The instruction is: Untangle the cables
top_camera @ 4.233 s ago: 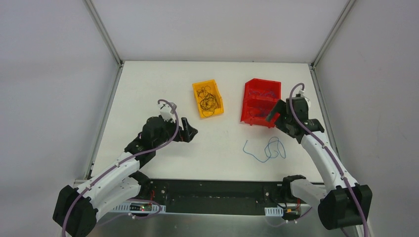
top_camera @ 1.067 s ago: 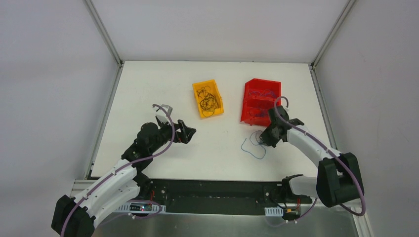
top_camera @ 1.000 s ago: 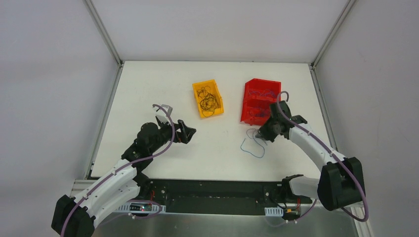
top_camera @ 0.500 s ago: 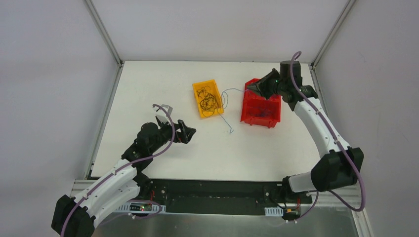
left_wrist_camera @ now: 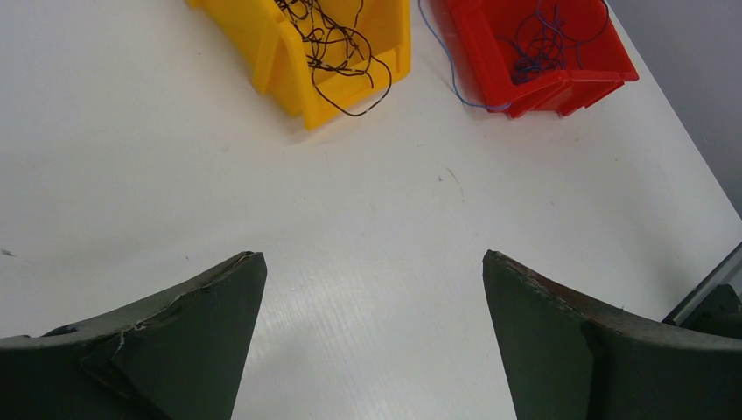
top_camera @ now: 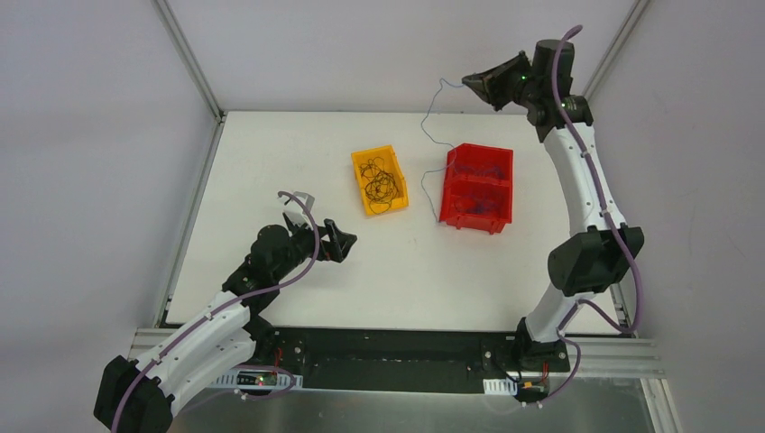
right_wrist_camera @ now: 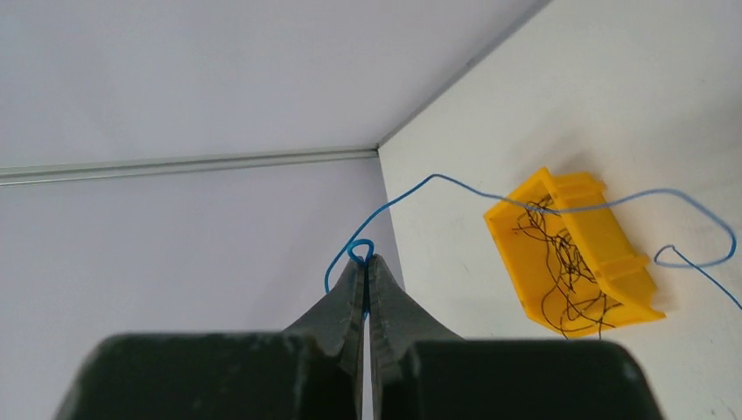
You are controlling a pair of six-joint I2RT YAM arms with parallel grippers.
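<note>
Right hand [top_camera: 469, 82] pinched shut on blue cable [top_camera: 426, 122], high at 1 o'clock; tail hangs at red bin [top_camera: 469, 225] 9 o'clock edge. Carry over bin centre before you release. Left hand [top_camera: 338, 242] wide open, empty.

White table [top_camera: 271, 162], yellow bin [top_camera: 362, 185], red bin [top_camera: 469, 223]

You will recognise each arm, the left arm [top_camera: 207, 320] and the right arm [top_camera: 582, 171], by its white link shells joined by rounded black joint housings. A thick purple cable [top_camera: 317, 230] runs along the outside of each arm and loops free near the wrist. On the left gripper [left_wrist_camera: 372, 280] the two fingers [left_wrist_camera: 175, 350] are dark grey-green wedges with rough, matt faces; the right gripper [right_wrist_camera: 366, 262] carries the same slim, tapering fingers.
</note>
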